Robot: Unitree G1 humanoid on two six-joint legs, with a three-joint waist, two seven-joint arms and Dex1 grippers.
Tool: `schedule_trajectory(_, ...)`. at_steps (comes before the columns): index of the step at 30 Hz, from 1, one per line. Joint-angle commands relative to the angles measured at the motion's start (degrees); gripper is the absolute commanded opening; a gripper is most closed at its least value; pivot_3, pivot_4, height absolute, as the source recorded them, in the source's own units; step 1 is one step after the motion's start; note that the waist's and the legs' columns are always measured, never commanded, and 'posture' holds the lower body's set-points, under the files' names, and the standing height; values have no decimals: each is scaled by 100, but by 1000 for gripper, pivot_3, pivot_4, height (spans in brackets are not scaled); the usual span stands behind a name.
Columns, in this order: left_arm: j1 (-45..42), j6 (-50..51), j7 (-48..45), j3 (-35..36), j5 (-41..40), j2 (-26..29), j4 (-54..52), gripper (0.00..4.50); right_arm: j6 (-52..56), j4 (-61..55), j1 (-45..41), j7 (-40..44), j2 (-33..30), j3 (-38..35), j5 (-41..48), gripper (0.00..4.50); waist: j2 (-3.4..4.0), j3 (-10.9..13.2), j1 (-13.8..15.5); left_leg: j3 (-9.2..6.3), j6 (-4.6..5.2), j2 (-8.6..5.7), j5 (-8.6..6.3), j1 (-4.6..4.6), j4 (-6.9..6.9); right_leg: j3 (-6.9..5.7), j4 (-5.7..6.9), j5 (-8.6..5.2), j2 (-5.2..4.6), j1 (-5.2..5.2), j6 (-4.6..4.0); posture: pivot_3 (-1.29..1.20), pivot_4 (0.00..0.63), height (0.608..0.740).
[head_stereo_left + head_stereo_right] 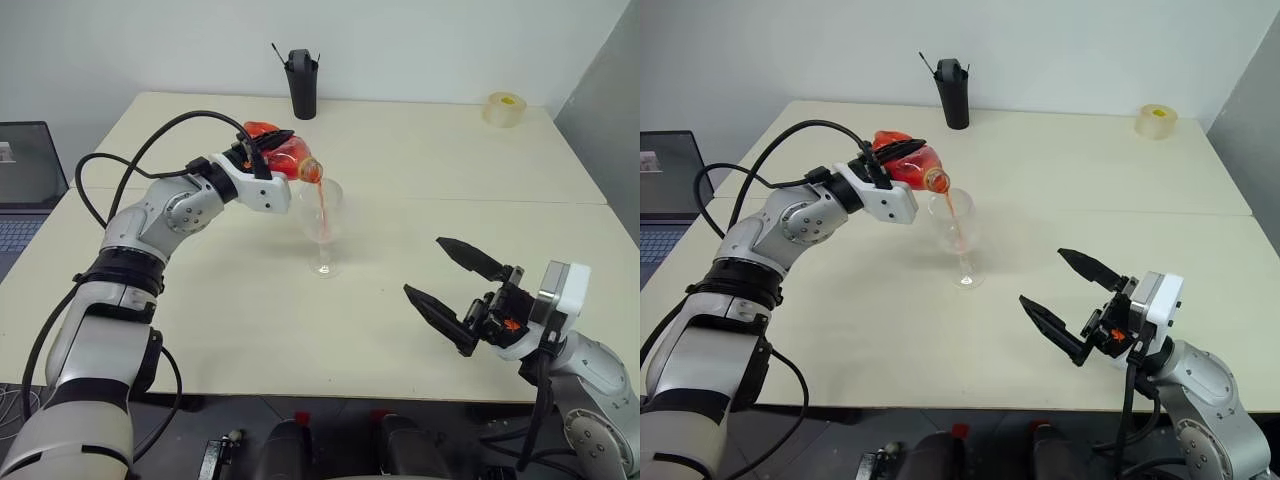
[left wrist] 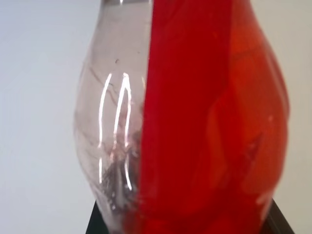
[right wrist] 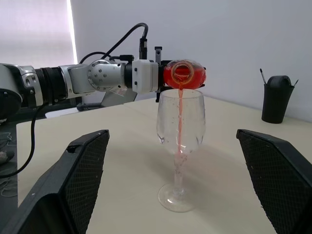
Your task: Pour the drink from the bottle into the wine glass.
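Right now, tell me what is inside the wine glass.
A thin stream of the drink falls from the tilted bottle into the wine glass. A little red gathers at the bowl's bottom; its depth is unclear.

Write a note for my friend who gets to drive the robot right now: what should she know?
Left gripper: shut on the small clear plastic bottle, tipped over the clear stemmed wine glass.
Right gripper: open, empty, near the table's front edge.
Done: the bottle is uncapped; a thin stream of bright red drink runs into the glass, which stands upright mid-table.
Left: much drink remains in the bottle, so keep pouring steadily, then tip the bottle upright and set it down.
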Motion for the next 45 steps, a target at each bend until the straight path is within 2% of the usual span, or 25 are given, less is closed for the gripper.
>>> schedule_trajectory(1,-270,-25,285,24,56,113,-80,1133,-43,-80,-49,6,-14,8,90,4500,0,0,1,0,0,0,0,0,0,0,0,0,0,0,0,0,150,740)
schedule_trajectory(45,-919,-261,1332,-535,883,451,544,1086,-157,39,-196,-65,110,93,-18,4500,-1,-1,1,4,-2,-2,1,1,3,0,8,0,-2,-2,0,0,150,740)
